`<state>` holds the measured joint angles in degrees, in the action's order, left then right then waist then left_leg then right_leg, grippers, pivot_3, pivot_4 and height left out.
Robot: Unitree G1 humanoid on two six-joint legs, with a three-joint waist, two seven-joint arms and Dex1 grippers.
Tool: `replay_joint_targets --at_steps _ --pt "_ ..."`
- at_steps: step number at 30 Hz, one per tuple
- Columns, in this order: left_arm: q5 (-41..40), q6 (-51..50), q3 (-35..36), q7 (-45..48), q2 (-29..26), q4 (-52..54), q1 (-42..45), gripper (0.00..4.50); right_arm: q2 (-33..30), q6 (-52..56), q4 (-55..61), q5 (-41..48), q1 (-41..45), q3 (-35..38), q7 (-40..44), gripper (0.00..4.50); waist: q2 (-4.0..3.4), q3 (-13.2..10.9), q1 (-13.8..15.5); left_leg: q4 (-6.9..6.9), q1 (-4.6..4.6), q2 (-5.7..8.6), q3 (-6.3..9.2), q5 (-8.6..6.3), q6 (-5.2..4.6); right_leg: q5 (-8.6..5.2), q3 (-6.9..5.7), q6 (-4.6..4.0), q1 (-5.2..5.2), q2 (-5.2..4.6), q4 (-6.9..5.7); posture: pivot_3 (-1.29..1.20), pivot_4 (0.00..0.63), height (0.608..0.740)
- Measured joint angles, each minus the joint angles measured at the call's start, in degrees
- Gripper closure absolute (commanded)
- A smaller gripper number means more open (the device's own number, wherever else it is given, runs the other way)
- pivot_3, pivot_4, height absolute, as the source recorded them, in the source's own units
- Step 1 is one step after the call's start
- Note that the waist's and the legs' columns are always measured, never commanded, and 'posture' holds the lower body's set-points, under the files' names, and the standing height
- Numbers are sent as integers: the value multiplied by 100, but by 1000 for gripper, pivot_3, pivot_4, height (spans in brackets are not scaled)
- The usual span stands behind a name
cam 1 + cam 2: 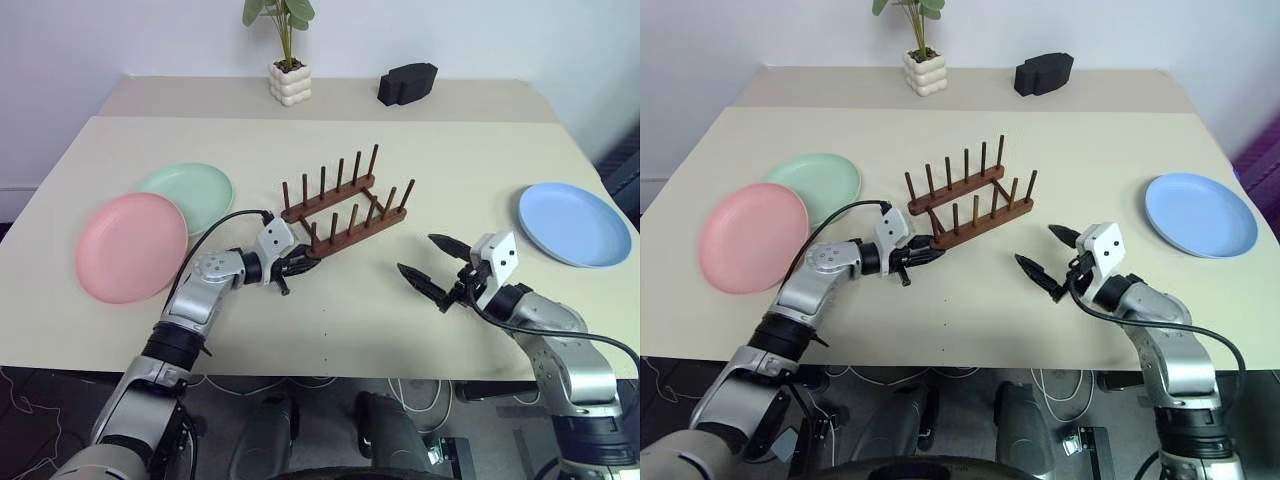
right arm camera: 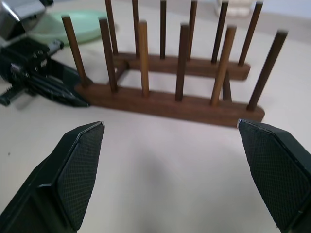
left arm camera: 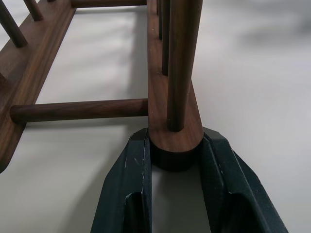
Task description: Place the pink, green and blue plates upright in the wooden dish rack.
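Currently the left gripper [image 1: 297, 265] is clamped on the near rail end of the wooden dish rack [image 1: 345, 206], which stands empty at mid-table; the left wrist view shows both fingers [image 3: 127, 184] pressed against the rail's rounded tip. Right gripper [image 1: 432, 267] hangs spread wide, just off the rack's right end, holding nothing. Pink plate [image 1: 130, 246] and green plate [image 1: 190, 194] lie overlapping at far left, blue plate [image 1: 574, 223] flat at far right.

Empty wooden rack [image 1: 345, 203]; plates [image 1: 130, 246] flat.
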<state>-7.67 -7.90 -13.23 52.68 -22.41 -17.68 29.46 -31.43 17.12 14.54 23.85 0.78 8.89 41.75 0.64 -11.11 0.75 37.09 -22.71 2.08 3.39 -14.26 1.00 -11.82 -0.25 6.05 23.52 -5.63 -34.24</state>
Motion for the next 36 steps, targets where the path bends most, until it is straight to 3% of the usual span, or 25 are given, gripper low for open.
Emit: replay_joint_targets --at_steps 9,17,21,24,26,28,31,33,36 --pt "32 391 -412 1086 -99 66 79 3788 -479 502 487 -51 -676 229 -143 0 0 0 6 2 -5 -3 0 0 0 -1 -2 -2 0 -1 3 0 150 736" --pt "332 1104 -636 1451 173 -1009 763 3788 -505 760 1074 -55 -1358 394 -397 0 3 -1 3 4 -8 0 -1 -1 -1 -2 -3 1 1 -1 4 0 150 736" --pt "306 1111 -525 1469 234 -1374 952 1773 -507 791 1165 -47 -1495 572 -444 0 3 -1 -13 5 -5 -2 -1 -1 -2 -3 -3 5 1 0 3 0 150 736" --pt "252 1045 -352 1402 149 -1323 848 235 -521 763 1136 -44 -1551 734 -392 874 3 -1 -19 1 -4 -4 0 -2 -3 -3 -3 4 2 1 2 0 150 736" --pt "225 966 -259 1318 85 -1188 733 0 -526 750 1090 -44 -1550 776 -341 1795 3 -1 -11 1 -4 -5 0 -2 -3 -2 -3 2 2 2 3 0 150 736" --pt "91 687 -102 1273 7 -781 417 563 -527 667 987 -46 -1519 774 -249 2929 2 0 -24 1 -3 -10 -1 -2 -4 -2 -1 2 1 1 3 0 150 736" --pt "-135 191 50 1228 -135 -44 -73 2024 -534 485 703 -119 -1451 702 -84 4457 3 -1 -13 3 -4 -15 1 -2 -4 -2 -1 1 1 1 2 0 150 736" --pt "-184 -124 50 1268 -303 444 -330 3212 -544 361 504 -230 -1381 602 5 4500 2 0 -7 3 -3 -14 0 -2 -4 -2 -2 1 1 1 2 0 150 736" --pt "-222 -420 2 1349 -426 962 -606 4473 -565 275 307 -329 -1308 468 91 4500 2 0 0 4 -5 -14 1 -2 -4 -2 -1 0 0 0 4 0 150 736"
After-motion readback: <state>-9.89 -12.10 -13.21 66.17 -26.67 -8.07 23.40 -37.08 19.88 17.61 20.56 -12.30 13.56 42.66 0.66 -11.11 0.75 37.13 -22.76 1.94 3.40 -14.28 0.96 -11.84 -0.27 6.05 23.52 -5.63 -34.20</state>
